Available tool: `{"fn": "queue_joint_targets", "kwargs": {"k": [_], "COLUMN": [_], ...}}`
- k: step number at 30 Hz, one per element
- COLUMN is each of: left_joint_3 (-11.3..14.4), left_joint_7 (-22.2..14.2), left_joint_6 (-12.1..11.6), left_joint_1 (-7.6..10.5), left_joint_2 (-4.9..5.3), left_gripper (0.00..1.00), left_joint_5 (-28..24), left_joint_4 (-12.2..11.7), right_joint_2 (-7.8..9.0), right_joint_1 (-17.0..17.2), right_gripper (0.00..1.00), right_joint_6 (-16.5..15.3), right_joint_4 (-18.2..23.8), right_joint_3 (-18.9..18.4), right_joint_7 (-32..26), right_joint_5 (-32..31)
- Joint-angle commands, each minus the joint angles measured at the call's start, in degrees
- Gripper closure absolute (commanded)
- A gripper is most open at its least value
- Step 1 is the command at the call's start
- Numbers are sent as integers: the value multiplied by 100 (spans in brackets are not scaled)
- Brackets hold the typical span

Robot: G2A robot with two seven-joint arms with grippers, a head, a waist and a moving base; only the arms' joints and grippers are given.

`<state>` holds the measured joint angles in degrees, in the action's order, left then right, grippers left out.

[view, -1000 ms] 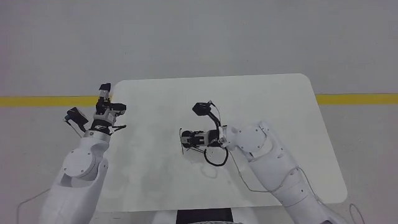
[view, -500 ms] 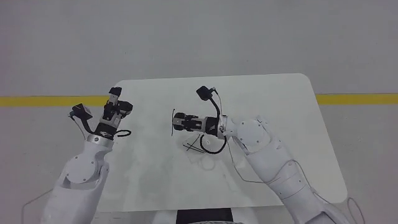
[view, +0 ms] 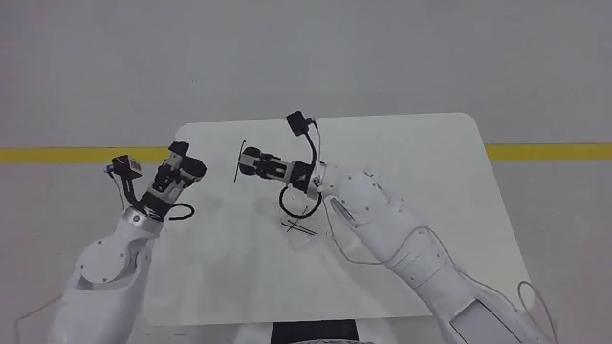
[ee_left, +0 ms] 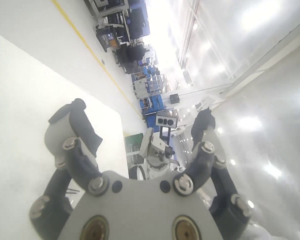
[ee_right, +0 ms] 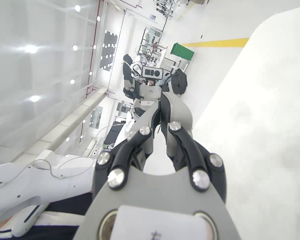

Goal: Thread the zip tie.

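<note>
A thin black zip tie [view: 236, 174] hangs upright above the far left part of the white table [view: 411, 153], with my right gripper [view: 246, 162] shut on it. In the right wrist view the two fingers [ee_right: 173, 108] are pressed together, and a dark sliver of the tie [ee_right: 160, 125] shows between them. My left gripper [view: 188, 166] is at the table's left edge, a short way left of the tie. It stands open in its own wrist view [ee_left: 140, 119], with nothing between its fingers [ee_left: 76, 118].
Several loose black zip ties [view: 298, 228] lie crossed on the table near the middle, below the right forearm. A black cable loop [view: 301, 201] hangs at the right wrist. The table's right half is bare.
My right gripper has lifted the zip tie off the pile and carried it left and farther back, toward the left gripper. The left gripper has shifted slightly right.
</note>
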<state>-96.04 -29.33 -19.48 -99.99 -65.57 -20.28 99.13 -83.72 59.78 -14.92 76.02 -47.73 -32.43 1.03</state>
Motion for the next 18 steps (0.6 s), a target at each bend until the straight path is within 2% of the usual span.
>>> {"fn": "queue_joint_targets", "kwargs": {"k": [1, 9, 11, 14, 18], "left_joint_3": [2, 16, 97, 185, 283], "left_joint_7": [10, 45, -26, -221, -189], "left_joint_6": [0, 38, 68, 0, 0], "left_joint_1": [0, 8, 17, -46, -84], "left_joint_2": [0, -2, -7, -12, -35], "left_gripper": [0, 0, 0, 0, 0], "left_joint_5": [-2, -9, -74, -266, -466], "left_joint_4": [1, -18, -37, -62, -98], "right_joint_2": [2, -2, -24, -106, -232], "right_joint_1": [3, 48, 79, 105, 77], "right_gripper": [100, 100, 100, 100, 100], "right_joint_6": [2, 12, 99, 310, 683], "right_joint_4": [3, 30, 62, 60, -8], "right_joint_3": [-4, -7, 34, 142, 353], "right_joint_7": [-5, 90, 331, 1122, 1842], "right_joint_5": [0, 22, -58, -223, -365]}}
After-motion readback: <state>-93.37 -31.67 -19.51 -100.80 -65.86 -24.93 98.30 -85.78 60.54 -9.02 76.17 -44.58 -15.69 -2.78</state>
